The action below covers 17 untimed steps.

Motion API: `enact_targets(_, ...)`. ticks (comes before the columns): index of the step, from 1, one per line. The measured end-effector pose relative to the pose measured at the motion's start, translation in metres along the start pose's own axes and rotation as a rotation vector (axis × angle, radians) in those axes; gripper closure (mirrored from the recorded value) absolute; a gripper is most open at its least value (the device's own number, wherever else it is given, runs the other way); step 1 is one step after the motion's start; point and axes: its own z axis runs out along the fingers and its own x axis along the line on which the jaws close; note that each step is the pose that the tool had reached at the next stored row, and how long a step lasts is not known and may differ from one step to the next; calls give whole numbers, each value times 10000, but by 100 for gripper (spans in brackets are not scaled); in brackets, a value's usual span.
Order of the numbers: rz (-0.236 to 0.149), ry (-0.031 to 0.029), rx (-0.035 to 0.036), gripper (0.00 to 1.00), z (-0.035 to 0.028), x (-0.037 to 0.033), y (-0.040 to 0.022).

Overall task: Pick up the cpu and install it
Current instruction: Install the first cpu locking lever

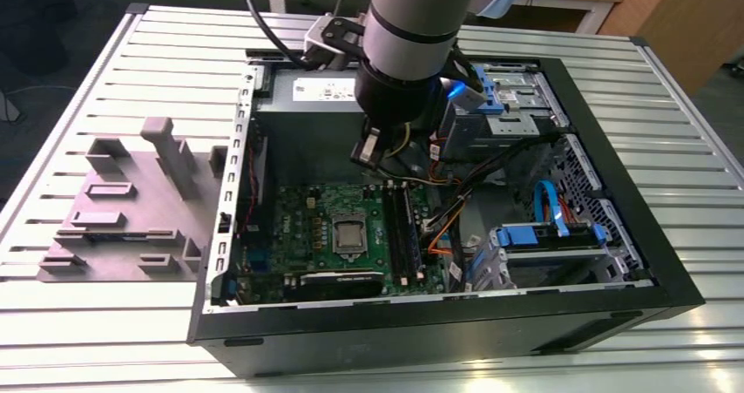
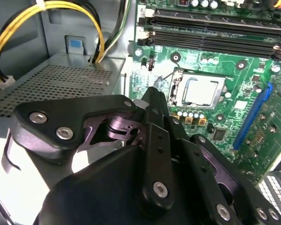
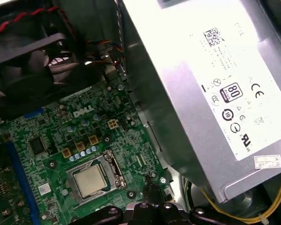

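Note:
The cpu point(image 1: 348, 233) lies flat in the socket in the middle of the green motherboard point(image 1: 305, 223), its pale metal top facing up. Both wrist views show the cpu point(image 2: 201, 91) point(image 3: 90, 180) framed by the metal socket bracket. My gripper point(image 1: 375, 153) hangs above the board's far edge, beside the power supply and apart from the chip. In the second wrist view the black fingers meet at one tip point(image 2: 152, 93) short of the socket, with nothing between them. The same tip point(image 3: 150, 190) sits close to the socket corner in the first wrist view.
The silver power supply point(image 1: 308, 105) fills the case's far side, with yellow cables point(image 2: 47, 14) beside it. Memory slots point(image 1: 402, 227) run along the board toward the exterior view's right. Drive bays with blue clips point(image 1: 558, 236) stand beyond them. A grey plastic tray point(image 1: 117, 210) rests outside the case.

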Motion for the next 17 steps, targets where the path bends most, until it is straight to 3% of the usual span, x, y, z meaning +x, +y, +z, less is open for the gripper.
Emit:
enact_targets(10, 1, 1, 1, 90, 115, -60, -21)
enact_targets(17, 0, 1, 0, 90, 120, -64, -20)
